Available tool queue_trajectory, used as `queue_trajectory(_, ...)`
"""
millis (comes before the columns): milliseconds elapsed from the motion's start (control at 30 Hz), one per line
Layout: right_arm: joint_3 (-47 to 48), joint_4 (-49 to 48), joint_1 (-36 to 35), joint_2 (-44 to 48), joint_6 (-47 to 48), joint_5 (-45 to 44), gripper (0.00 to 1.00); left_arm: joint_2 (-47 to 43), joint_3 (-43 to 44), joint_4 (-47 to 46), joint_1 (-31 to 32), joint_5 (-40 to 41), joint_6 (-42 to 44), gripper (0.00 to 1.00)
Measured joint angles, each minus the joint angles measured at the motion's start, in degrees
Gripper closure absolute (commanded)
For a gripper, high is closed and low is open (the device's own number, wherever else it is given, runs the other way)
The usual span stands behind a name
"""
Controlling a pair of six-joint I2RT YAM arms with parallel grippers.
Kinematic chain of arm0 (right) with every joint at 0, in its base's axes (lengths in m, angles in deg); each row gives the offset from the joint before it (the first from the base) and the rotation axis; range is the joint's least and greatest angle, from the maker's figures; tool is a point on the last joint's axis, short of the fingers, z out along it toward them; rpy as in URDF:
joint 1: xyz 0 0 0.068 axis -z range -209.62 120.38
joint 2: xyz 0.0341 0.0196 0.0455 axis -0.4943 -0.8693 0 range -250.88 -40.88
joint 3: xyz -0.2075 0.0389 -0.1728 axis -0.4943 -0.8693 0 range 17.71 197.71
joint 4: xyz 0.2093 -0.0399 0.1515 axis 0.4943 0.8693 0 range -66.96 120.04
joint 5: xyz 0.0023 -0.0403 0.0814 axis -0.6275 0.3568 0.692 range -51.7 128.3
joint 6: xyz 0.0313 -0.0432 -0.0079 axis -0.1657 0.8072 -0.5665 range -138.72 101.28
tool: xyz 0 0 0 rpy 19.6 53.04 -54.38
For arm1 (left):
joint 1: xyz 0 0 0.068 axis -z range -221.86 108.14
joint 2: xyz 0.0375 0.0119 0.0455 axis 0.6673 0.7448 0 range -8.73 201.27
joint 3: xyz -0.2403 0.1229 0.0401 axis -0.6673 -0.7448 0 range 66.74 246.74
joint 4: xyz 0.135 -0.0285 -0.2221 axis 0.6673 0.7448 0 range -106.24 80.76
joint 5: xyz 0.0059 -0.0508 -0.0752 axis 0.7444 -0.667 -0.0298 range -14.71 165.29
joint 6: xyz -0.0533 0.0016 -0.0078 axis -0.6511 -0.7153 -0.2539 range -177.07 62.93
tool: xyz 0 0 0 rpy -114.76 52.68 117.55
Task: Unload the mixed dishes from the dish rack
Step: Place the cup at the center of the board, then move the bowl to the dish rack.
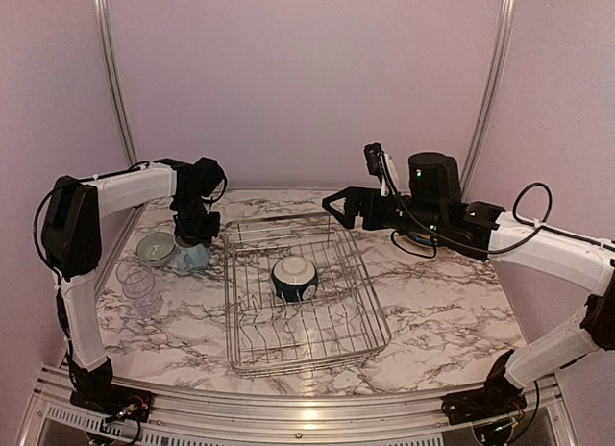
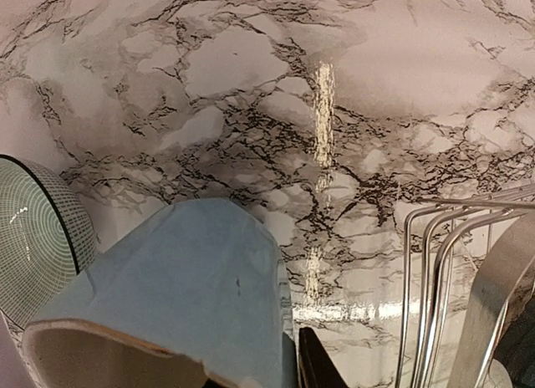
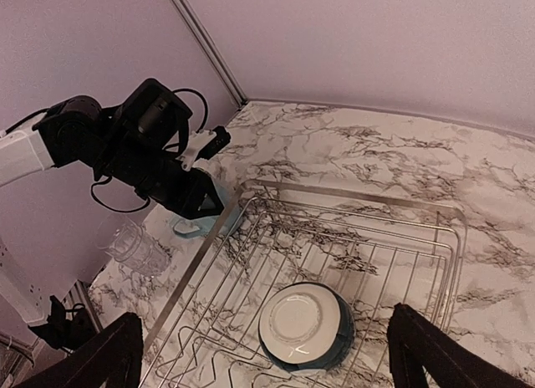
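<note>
step: setting down mug | near: dark-teal-and-white bowl [image 1: 294,278], only dish in dish rack [image 1: 232,311] | left: light blue mug [image 1: 190,259] on table [image 1: 452,302] beside rack, my left gripper [image 1: 195,236] at it, grip unclear | far: my right gripper [image 1: 336,206] wide, empty | next: probably lower right onto bowl

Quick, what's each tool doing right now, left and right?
Left tool: at the light blue mug; whether it grips cannot be told.
Right tool: open, holding nothing.
</note>
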Motion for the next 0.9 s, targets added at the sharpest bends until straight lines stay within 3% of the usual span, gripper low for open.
queue_trajectory(467, 1.79, 2.34, -0.57, -3.17, 1.6, -1.11, 0.01, -1.57, 3.02, 0.07, -0.11, 0.07, 0.9, 0.51)
queue_trajectory(900, 16.33, 17.35, -8.48, -19.08, 8.85, -10.36, 0.02, -16.65, 3.06, 0.57, -0.17, -1.33, 0.74, 0.31)
